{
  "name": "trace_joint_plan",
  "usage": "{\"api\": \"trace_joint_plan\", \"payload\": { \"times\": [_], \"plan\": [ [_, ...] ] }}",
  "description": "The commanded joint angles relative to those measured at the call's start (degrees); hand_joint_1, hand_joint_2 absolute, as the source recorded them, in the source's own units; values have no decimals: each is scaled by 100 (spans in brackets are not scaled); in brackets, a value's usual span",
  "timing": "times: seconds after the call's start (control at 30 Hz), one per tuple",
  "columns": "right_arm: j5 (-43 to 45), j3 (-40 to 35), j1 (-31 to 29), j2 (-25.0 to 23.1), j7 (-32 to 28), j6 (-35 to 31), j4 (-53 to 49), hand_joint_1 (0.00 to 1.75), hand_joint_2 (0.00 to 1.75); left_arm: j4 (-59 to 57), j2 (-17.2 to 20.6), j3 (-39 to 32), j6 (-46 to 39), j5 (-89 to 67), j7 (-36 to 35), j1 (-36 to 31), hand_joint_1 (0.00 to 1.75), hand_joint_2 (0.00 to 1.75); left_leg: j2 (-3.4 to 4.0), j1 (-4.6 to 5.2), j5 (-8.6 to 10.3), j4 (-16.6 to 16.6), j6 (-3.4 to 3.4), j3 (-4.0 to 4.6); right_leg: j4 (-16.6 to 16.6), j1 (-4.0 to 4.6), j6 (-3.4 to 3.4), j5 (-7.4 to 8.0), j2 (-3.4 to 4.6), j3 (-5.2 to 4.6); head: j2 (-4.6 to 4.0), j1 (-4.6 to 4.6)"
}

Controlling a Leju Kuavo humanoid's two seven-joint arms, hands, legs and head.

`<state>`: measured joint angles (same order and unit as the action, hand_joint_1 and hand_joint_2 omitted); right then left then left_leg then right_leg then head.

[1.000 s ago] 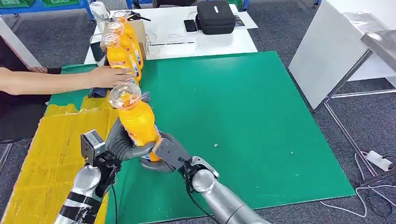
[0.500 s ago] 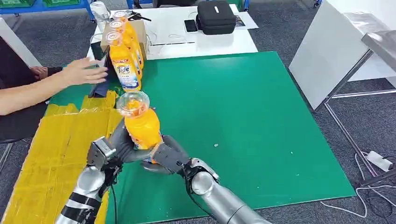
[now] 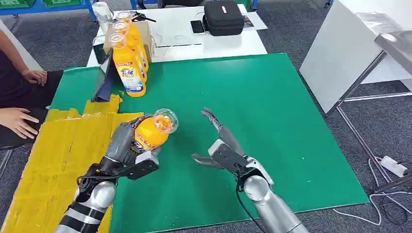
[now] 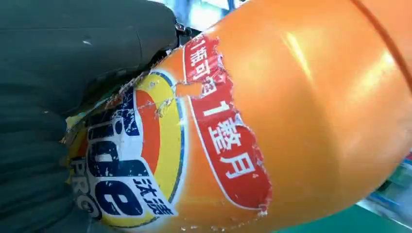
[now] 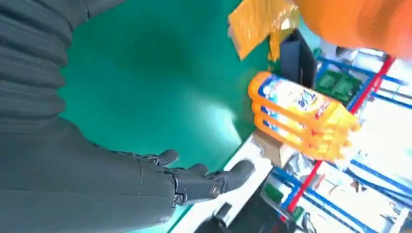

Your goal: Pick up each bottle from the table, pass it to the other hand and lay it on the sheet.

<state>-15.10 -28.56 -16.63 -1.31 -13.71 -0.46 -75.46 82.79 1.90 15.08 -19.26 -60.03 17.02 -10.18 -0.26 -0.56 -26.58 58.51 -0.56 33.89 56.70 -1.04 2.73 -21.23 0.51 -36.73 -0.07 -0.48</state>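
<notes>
While left robot hand (image 3: 127, 145) grips bottle (image 3: 151, 132) tilted, cap up-right, right robot hand (image 3: 221, 145) splayed empty.

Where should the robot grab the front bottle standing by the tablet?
Around its wide orange body, below the clear cap, is likely best. The front bottle stands upright with more bottles behind it and the tablet beside it, so coming from the open green mat side looks easiest.

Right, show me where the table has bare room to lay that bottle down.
The yellow sheet, left of the left hand holding the bottle, lies bare up to a person's hand at its left edge. The green mat beyond the right hand is bare too. The far left corner is crowded with standing bottles.
</notes>
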Motion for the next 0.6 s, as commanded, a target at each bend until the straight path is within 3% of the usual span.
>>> {"api": "trace_joint_plan", "payload": {
  "times": [0.03,0.13,0.3,0.6],
  "plan": [
    [298,924,369,887,-157,367,-1084,0,175,-1033,182,-220,-519,-1752,-855,-157,175,175,-30,1,1,-5,-2,-9,-4,1,-6,-8,-30,20,0,2],
    [273,862,138,753,-149,508,-924,0,175,-2020,386,-188,-64,-2608,-1338,-556,175,175,-6,2,-2,-5,0,-14,-3,1,-11,-3,-7,19,0,2],
    [241,672,-72,632,-104,545,-715,0,175,-3257,513,-46,122,-2926,-1571,-1000,175,175,-3,0,4,-6,3,-8,-1,2,-12,1,-9,8,0,2],
    [238,649,-74,632,-106,540,-702,0,175,-3314,534,2,197,-2979,-1607,-990,175,175,9,-7,1,-5,4,-19,0,5,-12,-1,3,20,0,0]
  ]
}}
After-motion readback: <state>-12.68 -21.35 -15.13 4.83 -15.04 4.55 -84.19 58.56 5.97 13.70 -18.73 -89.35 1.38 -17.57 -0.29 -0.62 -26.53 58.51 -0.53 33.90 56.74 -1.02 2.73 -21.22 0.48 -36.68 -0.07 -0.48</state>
